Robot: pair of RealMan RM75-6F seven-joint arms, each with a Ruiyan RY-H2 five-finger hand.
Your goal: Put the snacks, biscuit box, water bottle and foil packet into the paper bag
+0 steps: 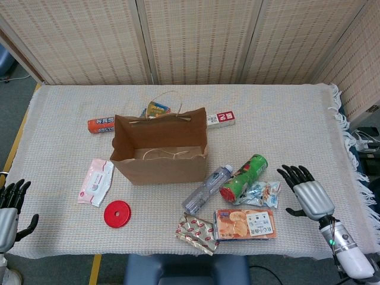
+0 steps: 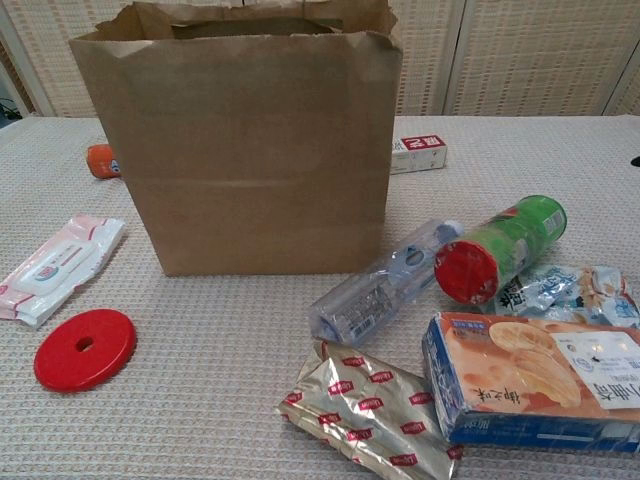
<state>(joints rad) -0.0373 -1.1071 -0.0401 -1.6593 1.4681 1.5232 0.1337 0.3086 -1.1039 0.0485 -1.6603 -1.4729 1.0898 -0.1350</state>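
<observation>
An open brown paper bag [image 1: 159,151] [image 2: 250,140] stands upright mid-table. Right of it lie a clear water bottle [image 1: 206,189] [image 2: 380,283], a green snack can with a red lid [image 1: 244,177] [image 2: 500,248] and a pale snack pouch [image 1: 261,193] [image 2: 565,290]. In front lie the orange biscuit box [image 1: 245,224] [image 2: 535,385] and the gold foil packet [image 1: 196,233] [image 2: 365,418]. My right hand [image 1: 306,193] hovers open just right of the snack pouch, holding nothing. My left hand [image 1: 8,208] hangs open at the table's front left corner.
White wipes pack [image 1: 96,181] [image 2: 50,268] and a red disc [image 1: 117,214] [image 2: 84,347] lie left of the bag. Behind the bag are an orange tube [image 1: 101,124], a small colourful packet [image 1: 155,110] and a red-white box [image 1: 221,119] [image 2: 418,153]. Screens stand behind the table.
</observation>
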